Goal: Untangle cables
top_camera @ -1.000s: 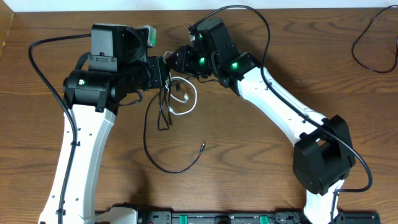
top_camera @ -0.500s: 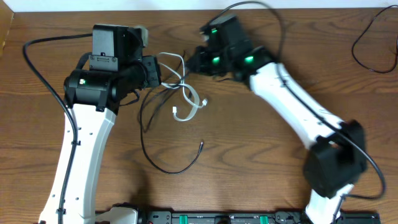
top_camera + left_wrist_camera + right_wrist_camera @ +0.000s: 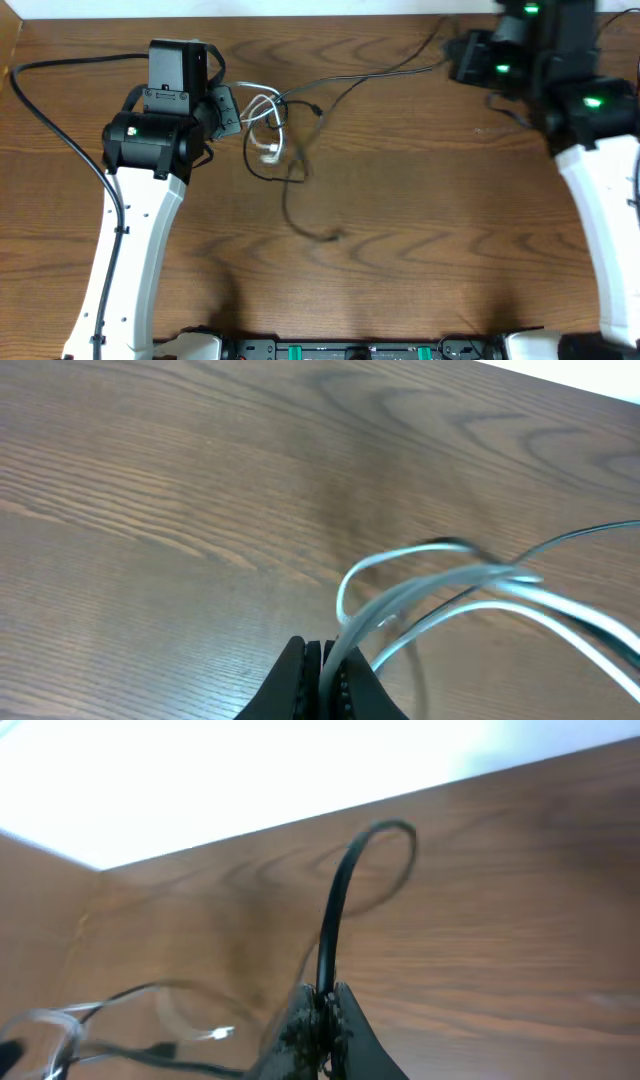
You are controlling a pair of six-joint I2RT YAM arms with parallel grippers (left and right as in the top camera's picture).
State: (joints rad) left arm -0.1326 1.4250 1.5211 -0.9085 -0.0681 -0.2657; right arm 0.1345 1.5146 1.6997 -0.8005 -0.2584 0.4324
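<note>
two claws shut, one cable in each

the left gripper (image 3: 236, 108) is pinched fully together on the white cable (image 3: 264, 112). in the left wrist view its fingers (image 3: 296, 682) meet with no gap, and the pale strands come out right at the tips. the right gripper (image 3: 452, 62) is closed just as tight on the black cable (image 3: 370, 78), which in the right wrist view arches up out of the closed jaws.

i count two cables and two arms, well apart, the left one at the left of the wooden table (image 3: 420, 260) and the right one at the far right corner. the white cable is bunched in small loops just beside the left gripper, with a small plug end hanging below the loops. the black cable runs from the right gripper through the air above the table to that bunch and crosses through the white loops. it then drops in a loose curve toward the middle of the table, where its end is blurred. the two cables overlap at the bunch, but i cannot tell whether they are knotted there. green lights glow on the right arm (image 3: 600, 180).
</note>
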